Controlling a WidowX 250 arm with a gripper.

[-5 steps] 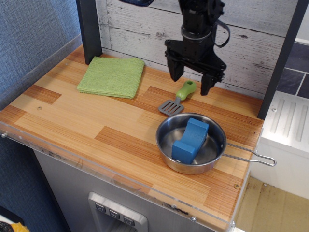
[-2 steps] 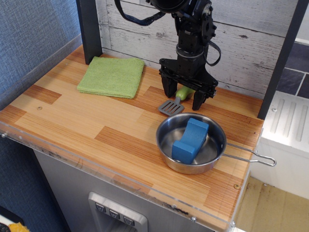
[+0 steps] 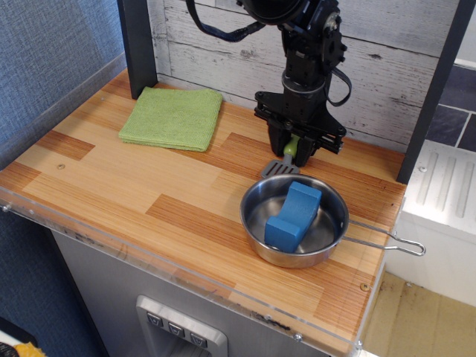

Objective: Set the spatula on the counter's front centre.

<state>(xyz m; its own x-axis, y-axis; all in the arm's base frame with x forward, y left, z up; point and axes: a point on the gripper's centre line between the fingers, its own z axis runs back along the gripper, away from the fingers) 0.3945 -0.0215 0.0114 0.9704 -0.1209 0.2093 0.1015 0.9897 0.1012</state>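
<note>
Gripper: the black robot gripper (image 3: 292, 151) stands low near the back edge of the worktop, right of centre, its two fingers closed around the spatula's green handle.
Spatula: the small toy spatula with a lime-green plastic handle and grey slotted blade (image 3: 283, 166) sits under the gripper; only a sliver of handle shows between the fingers, and the blade pokes out toward the front, just behind the pan's rim.
Counter: the light-brown wooden plank counter with darker orange strips and a clear acrylic rim (image 3: 141, 197).
Pan: a round steel pan with a wire handle (image 3: 325, 238) sits near the front right corner, holding a blue block (image 3: 292, 215).
Cloth: a folded green cloth (image 3: 173, 117) lies at the back left corner.
</note>
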